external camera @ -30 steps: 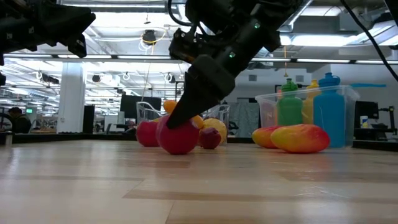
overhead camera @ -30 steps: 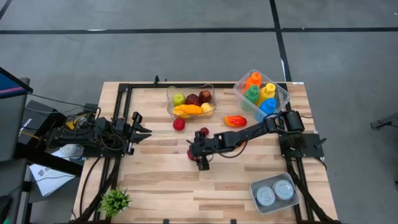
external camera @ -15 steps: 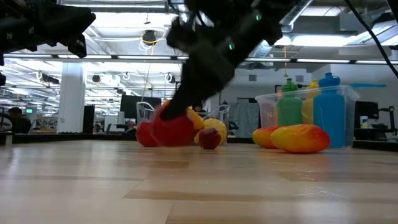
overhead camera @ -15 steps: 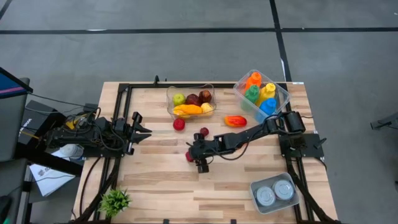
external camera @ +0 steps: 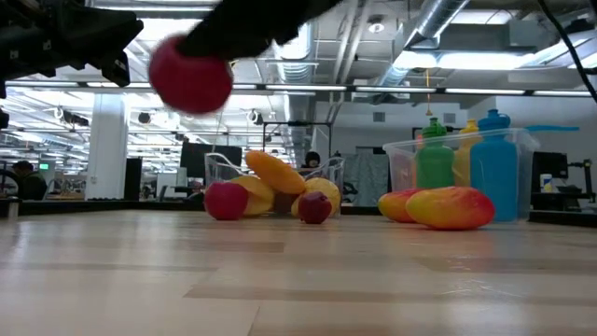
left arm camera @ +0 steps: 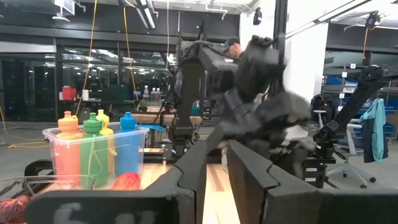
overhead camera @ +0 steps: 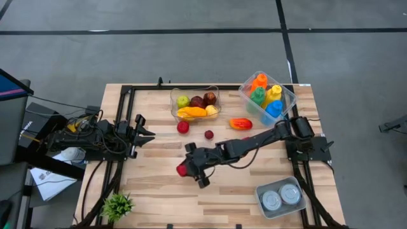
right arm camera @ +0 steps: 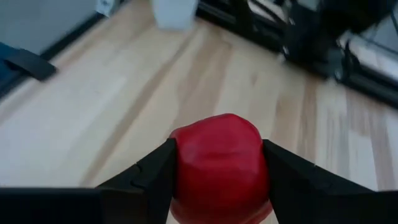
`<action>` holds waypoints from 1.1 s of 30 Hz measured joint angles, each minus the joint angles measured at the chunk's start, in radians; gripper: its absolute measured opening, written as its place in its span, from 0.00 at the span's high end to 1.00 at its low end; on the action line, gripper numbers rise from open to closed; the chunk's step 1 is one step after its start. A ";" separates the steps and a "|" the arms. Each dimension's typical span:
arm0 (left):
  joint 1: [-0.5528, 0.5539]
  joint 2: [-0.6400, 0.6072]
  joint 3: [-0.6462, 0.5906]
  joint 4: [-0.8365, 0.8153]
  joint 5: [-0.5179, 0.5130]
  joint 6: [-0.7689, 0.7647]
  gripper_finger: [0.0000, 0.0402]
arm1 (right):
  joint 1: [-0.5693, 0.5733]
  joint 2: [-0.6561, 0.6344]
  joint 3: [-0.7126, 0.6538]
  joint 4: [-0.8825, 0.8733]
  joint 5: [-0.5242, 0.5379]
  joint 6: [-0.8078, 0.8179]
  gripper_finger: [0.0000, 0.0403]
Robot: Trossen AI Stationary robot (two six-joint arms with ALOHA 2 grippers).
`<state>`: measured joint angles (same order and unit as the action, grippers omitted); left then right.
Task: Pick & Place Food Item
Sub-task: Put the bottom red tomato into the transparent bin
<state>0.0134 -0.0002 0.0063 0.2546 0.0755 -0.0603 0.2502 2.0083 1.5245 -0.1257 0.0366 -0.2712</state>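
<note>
1. Waiting at the table's left edge, the left gripper rests with its jaws close together around nothing.
2. Carrying appears to be the step in hand: the right gripper holds a round red apple-like fruit in the air above the pale wooden table, left of centre.
3. Pinched at its sides, the fruit sits squarely between the two dark fingers, bulging past their tips.
4. Judging by the layout, the next move calls for a lowering toward the table, left of centre, then a release there.
</note>
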 joint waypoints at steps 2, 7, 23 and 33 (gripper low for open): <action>0.000 0.000 0.000 0.000 0.000 0.000 0.87 | 0.009 0.000 0.037 -0.012 -0.014 -0.014 0.49; 0.000 0.000 0.000 0.000 0.000 0.000 0.87 | 0.051 0.000 0.145 -0.057 -0.014 -0.048 0.50; 0.000 0.000 0.000 0.000 0.000 0.000 0.87 | 0.246 -0.001 0.413 -0.253 0.249 -0.306 0.48; 0.000 0.000 0.000 0.000 0.000 0.000 0.87 | 0.043 -0.001 0.415 -0.290 0.402 -0.334 0.48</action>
<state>0.0132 -0.0002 0.0066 0.2546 0.0753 -0.0601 0.2933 2.0071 1.9396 -0.4154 0.4385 -0.6048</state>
